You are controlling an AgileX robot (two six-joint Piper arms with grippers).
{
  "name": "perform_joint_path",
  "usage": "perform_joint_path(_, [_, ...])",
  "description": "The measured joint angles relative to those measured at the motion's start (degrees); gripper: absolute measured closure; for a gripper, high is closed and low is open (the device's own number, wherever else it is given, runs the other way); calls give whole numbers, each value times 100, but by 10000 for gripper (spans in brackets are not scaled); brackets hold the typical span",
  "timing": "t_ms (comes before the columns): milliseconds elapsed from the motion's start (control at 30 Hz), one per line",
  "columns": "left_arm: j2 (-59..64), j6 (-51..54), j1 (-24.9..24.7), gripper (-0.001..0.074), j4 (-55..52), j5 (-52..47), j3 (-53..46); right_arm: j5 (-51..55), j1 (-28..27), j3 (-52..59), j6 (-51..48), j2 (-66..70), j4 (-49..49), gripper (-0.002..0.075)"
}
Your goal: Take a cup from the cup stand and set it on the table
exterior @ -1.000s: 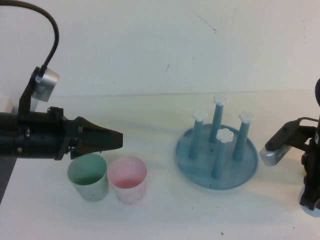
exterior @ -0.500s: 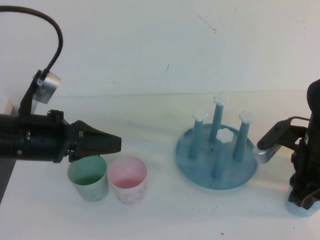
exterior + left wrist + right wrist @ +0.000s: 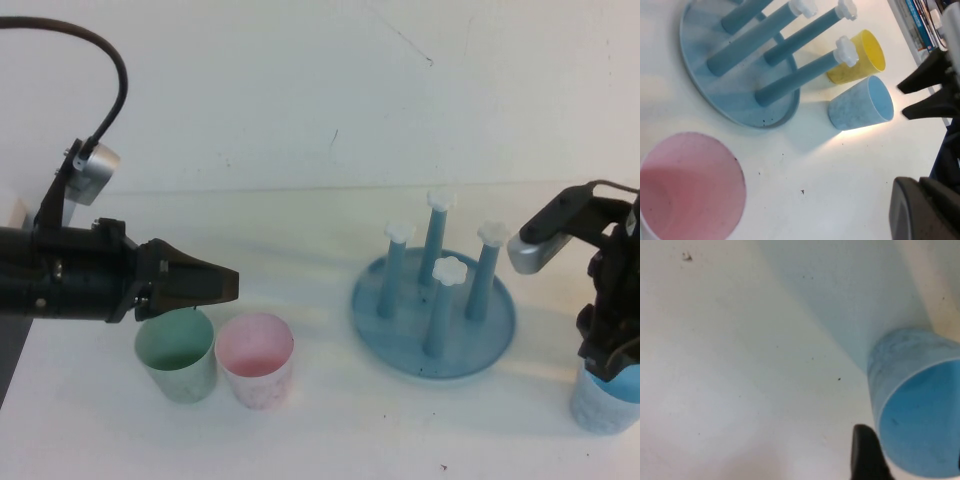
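Light blue speckled cup (image 3: 606,396) upright on white table (image 3: 330,430), right of bare-pegged blue cup stand (image 3: 434,340).

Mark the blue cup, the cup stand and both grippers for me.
cup (image 3: 603,402), high view, outer wall.
cup stand (image 3: 400,335), high view, bare tray.
right gripper (image 3: 612,352), high view, above cup's mouth.
left gripper (image 3: 205,285), high view, fingers above green cup.

Left gripper (image 3: 225,286) hovers closed; right gripper (image 3: 612,352) seemingly open.

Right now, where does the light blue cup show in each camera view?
High view: the cup stands at the lower right on the table, under the right hand.
Left wrist view: cup beside the cup stand.
Right wrist view: cup, stand not visible.
Shared landmark: the white table.
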State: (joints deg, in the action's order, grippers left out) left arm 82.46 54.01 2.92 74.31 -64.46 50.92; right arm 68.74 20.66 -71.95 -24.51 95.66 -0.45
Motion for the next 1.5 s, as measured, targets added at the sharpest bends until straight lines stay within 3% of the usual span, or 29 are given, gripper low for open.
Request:
perform_joint_path(333, [-57, 460, 0, 737, 334, 110, 0, -189, 0, -4, 0, -1389, 211, 436])
perform_joint_path(667, [-1509, 585, 0, 737, -231, 1735, -109, -1988, 0, 934, -821, -3100, 1291, 680])
perform_joint_path(833, [-2522, 596, 0, 737, -617, 2713, -539, -3202, 0, 2117, -2045, -4050, 2658, 721])
perform_joint_path(1000, [-3460, 596, 0, 736, -658, 3607, -1351, -4365, 0, 3366, -4067, -5037, 4782, 726])
perform_joint_path(1267, [-4707, 602, 0, 737, -658, 4389, -2565, -4667, 0, 4394, -7329, -6454, 8087, 727])
perform_joint_path(1500, [-5197, 602, 0, 737, -771, 4400, -3031, -4549, 0, 4662, -7919, -7094, 9098, 727])
